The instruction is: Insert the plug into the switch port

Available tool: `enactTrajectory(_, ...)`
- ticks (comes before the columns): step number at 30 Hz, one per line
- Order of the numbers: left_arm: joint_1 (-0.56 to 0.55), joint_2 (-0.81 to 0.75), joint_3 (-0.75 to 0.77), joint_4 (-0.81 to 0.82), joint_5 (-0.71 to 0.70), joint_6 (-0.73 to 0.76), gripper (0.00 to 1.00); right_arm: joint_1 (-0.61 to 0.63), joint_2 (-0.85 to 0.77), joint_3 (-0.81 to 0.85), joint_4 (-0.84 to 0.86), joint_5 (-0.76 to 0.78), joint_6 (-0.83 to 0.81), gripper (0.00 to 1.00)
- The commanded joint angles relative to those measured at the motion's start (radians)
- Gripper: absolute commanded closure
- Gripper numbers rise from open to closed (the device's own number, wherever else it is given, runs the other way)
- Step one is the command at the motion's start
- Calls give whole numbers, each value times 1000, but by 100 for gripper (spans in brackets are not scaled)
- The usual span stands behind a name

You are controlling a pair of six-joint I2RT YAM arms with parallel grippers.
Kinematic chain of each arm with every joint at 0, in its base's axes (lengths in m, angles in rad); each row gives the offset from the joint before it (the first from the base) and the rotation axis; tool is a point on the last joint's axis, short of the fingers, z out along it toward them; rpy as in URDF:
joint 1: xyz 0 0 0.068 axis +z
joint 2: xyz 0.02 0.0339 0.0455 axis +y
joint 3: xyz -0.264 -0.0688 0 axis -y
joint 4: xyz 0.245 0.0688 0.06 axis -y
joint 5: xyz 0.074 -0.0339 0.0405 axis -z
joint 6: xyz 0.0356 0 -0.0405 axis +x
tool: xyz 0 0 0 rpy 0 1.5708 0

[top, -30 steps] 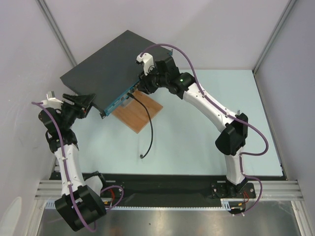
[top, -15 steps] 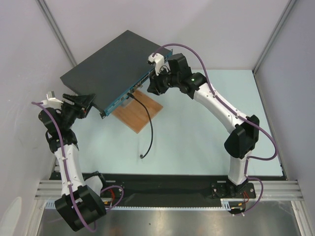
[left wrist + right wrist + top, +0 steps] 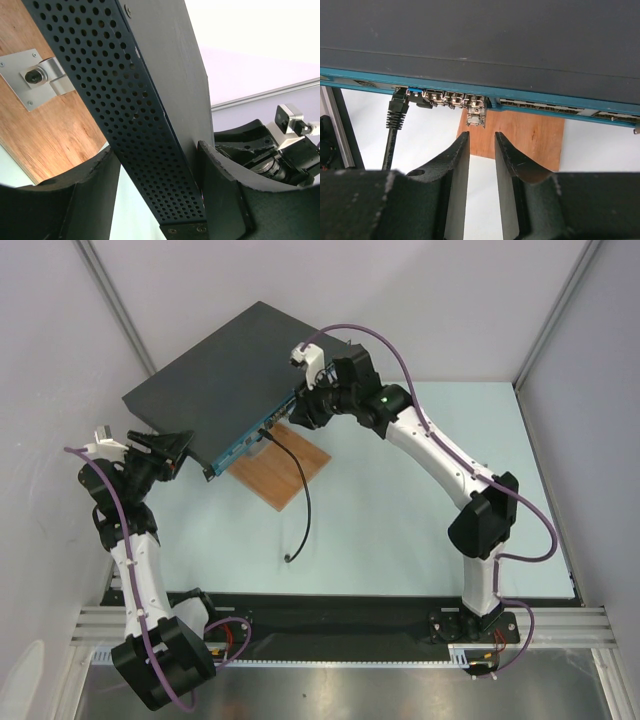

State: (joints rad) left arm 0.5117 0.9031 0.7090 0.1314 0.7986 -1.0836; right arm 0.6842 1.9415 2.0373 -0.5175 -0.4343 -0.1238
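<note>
**Inspector:** State of the left gripper?

**Operator:** My left gripper (image 3: 156, 150) is pinching the switch (image 3: 225, 380) at its near left corner. One finger sits on each side of the box. The perforated end wall shows between them, and both fingers look to be in contact.

**Inspector:** And the right?

**Operator:** My right gripper (image 3: 481, 140) hangs just in front of the switch's teal front face (image 3: 545, 96), pointed at the row of sockets (image 3: 452, 98). Its fingers are narrowly parted and nothing is between them. They do not touch the switch.

**Inspector:** Where is the switch?

**Operator:** It is at the far left of the table (image 3: 400, 530), set at an angle. Its front edge lies over the wooden board (image 3: 290, 475). My left wrist view shows a metal bracket (image 3: 40, 77) fixed to that board, beside the switch.

**Inspector:** Where is the plug?

**Operator:** The plug (image 3: 398, 106) is black and appears seated in a socket at the left end of the row, left of my right fingers and clear of them. Its cable (image 3: 303, 502) runs across the board, and the free end lies on the table.
</note>
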Motion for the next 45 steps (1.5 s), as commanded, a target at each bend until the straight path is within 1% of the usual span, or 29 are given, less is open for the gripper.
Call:
enactTrajectory(1, 7, -17, 41, 45, 14, 53, 100, 6, 28, 58, 25, 0, 13, 70)
enactTrajectory(7, 5, -17, 40, 45, 14, 53, 100, 8, 46, 78, 31, 8, 19, 73)
enactTrajectory(12, 5, -18, 33, 47, 16, 53, 100, 8, 54, 87, 56, 17, 38, 79)
enactTrajectory(21, 7, -27, 27, 37, 19, 63, 100, 17, 77, 136, 76, 12, 64, 78)
enactTrajectory(30, 5, -26, 30, 37, 19, 65, 100, 29, 96, 136, 103, 12, 96, 78)
enactTrajectory(31, 5, -24, 29, 37, 19, 65, 100, 29, 93, 120, 125, 12, 101, 78)
enactTrajectory(32, 5, -26, 29, 36, 19, 67, 100, 29, 88, 104, 143, 14, 113, 75)
enactTrajectory(33, 4, -26, 27, 36, 19, 67, 100, 29, 79, 87, 193, 16, 119, 74)
enactTrajectory(34, 5, -26, 27, 36, 19, 67, 100, 29, 59, 37, 224, 29, 119, 73)
enactTrajectory(36, 5, -26, 26, 36, 19, 68, 100, 29, 42, -2, 282, 37, 159, 72)
enactTrajectory(42, 1, -24, 20, 40, 17, 71, 100, 29, 47, -22, 396, 75, 220, 72)
enactTrajectory(45, -1, -27, 17, 37, 16, 76, 100, 31, 63, -12, 422, 95, 246, 73)
